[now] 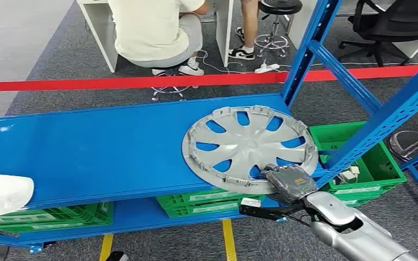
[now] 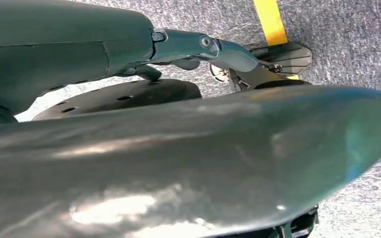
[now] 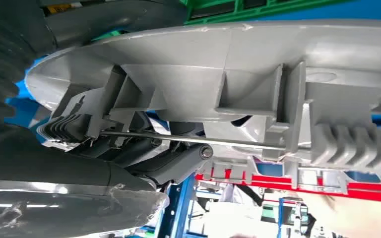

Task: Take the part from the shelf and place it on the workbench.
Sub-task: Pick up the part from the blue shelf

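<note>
The part is a grey hubcap (image 1: 250,144) lying inner side up on the blue shelf board (image 1: 87,147), at its right end; its near rim hangs over the front edge. My right hand (image 1: 289,182) grips that near rim, palm over the edge. In the right wrist view the dark fingers (image 3: 144,158) reach up inside the ribbed rim of the hubcap (image 3: 228,64). My left hand (image 2: 178,44) hangs at my side over the carpet, fingers stretched out and holding nothing.
Blue uprights (image 1: 310,43) and a slanted brace (image 1: 381,119) frame the shelf's right end, close to the hubcap. Green bins (image 1: 359,163) sit on the lower level. A person (image 1: 152,27) sits on a stool beyond the red tape (image 1: 141,81). Yellow floor tape (image 1: 228,239) runs below.
</note>
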